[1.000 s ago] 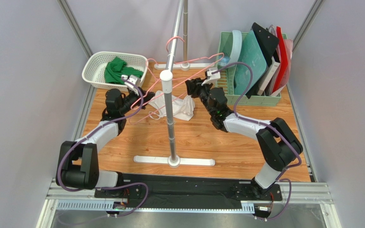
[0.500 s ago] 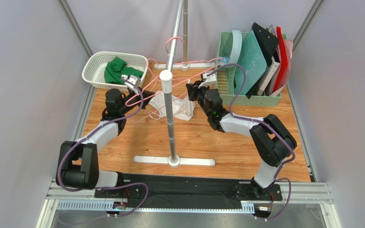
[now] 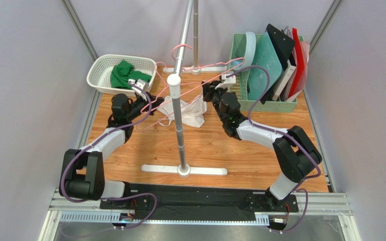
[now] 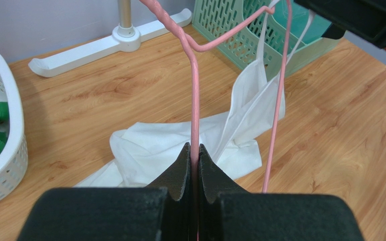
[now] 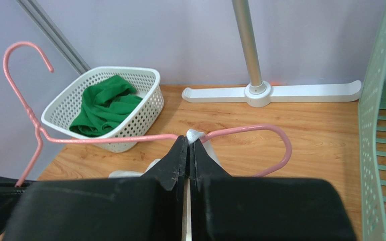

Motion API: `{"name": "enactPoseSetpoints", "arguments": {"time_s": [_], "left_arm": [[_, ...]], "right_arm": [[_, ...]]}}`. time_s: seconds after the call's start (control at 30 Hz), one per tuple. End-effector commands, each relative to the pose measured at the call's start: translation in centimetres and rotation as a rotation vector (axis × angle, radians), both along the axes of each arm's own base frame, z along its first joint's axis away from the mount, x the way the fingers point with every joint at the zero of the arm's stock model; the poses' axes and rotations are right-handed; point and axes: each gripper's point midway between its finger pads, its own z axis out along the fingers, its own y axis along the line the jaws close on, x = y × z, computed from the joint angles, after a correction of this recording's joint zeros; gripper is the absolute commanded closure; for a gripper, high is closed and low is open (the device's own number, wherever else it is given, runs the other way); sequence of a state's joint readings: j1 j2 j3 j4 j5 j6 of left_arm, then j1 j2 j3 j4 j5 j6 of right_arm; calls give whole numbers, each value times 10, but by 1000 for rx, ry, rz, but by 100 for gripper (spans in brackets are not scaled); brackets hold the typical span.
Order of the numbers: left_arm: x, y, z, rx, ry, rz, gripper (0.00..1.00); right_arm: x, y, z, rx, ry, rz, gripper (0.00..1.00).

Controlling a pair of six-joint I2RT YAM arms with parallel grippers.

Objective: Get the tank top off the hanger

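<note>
left end effector (image 4: 194, 150) clenched on the pink hanger (image 4: 194, 95) wire. right end effector (image 5: 188, 143) pinched shut on a strap of the white tank top (image 4: 154, 150) at the hanger's shoulder. Rest of the top lay crumpled on the bench (image 4: 104, 90), below and between both end effectors.

Wooden table (image 3: 215, 145), basket (image 3: 99, 84), rack (image 3: 273, 106) (green), tank top (image 3: 194, 118)
</note>
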State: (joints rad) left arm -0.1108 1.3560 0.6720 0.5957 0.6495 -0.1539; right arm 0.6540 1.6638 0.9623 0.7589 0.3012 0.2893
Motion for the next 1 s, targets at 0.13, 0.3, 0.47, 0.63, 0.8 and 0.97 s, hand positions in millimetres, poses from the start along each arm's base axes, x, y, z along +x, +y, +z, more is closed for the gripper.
{"name": "enactPoseSetpoints", "arguments": {"time_s": [0.13,0.3,0.47,0.63,0.8,0.97], "left_arm": [[1,-1,22,-9,-74,-13,100],[1,-2,22,-9,-76,-14,100],[0,-1,23,-8,-77,-14,100],[1,-1,22,-6,-75,-11,100],[2,0,21,-6,-69,-5,100],[3,0,22,-7,-70,2,100]], "right_arm": [[6,-54,51,148,-64,-190,100],[17,-80,45,179,-38,-242,100],[21,-94,37,208,-8,-265,100],[21,-103,33,217,6,-285,100],[16,-105,22,203,55,-287,100],[0,-96,-9,177,137,-208,100]]}}
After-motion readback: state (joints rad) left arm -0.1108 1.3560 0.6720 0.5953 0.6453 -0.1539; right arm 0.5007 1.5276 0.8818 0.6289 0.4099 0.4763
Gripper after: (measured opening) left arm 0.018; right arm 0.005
